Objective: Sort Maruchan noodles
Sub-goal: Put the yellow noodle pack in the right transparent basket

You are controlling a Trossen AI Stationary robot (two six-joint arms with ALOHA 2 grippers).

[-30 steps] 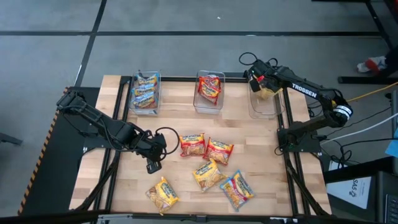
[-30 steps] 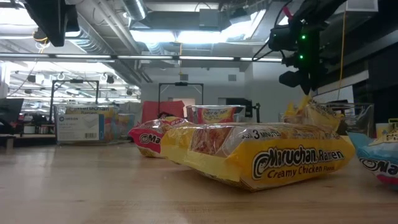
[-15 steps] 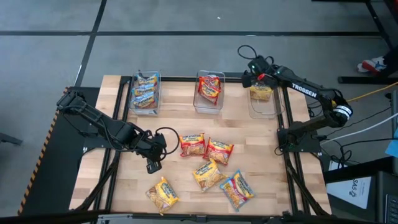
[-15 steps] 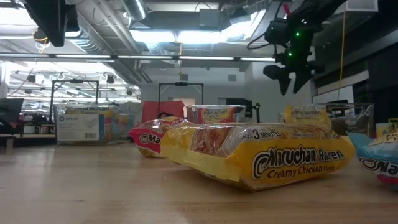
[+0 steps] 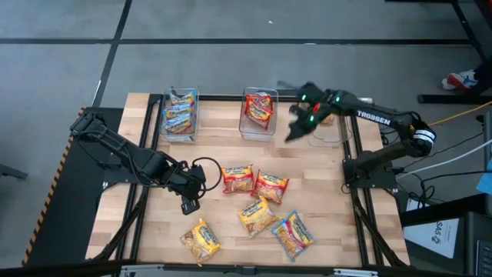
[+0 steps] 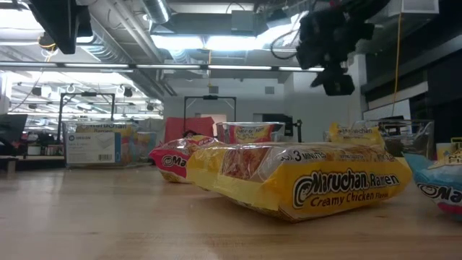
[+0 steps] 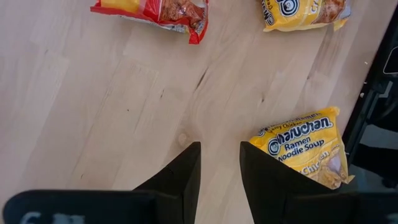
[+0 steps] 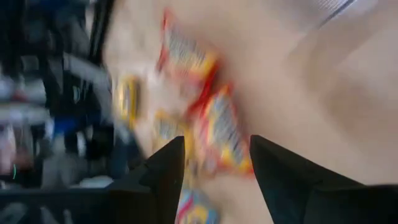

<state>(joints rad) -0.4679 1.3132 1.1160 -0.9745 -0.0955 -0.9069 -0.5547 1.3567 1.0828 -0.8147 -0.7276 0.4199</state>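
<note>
**Inspector:** Maruchan noodles (image 5: 259, 201) status: five loose packets lie on the table (image 5: 323, 185) near its middle and near edge. Two red ones sit side by side, a yellow one (image 6: 303, 180) and a blue-and-red one nearer, and one yellow packet (image 7: 308, 146) apart at the near left.

**Clerk:** And the bins?

**Inspector:** Three clear bins along the far edge. The left bin (image 5: 178, 115) holds blue packets, the middle bin (image 5: 258, 114) red, the right bin (image 5: 327, 123) a yellow packet.

**Clerk:** Right hand?

**Inspector:** The right hand (image 5: 296, 129) hangs above the table between the middle and right bins, fingers (image 8: 165, 168) apart, nothing between them.

**Clerk:** Left hand?

**Inspector:** The left hand (image 7: 219, 168) hangs still well above bare wood left of the loose packets, fingers slightly parted, holding nothing; the near-left yellow packet lies just beside it.
</note>
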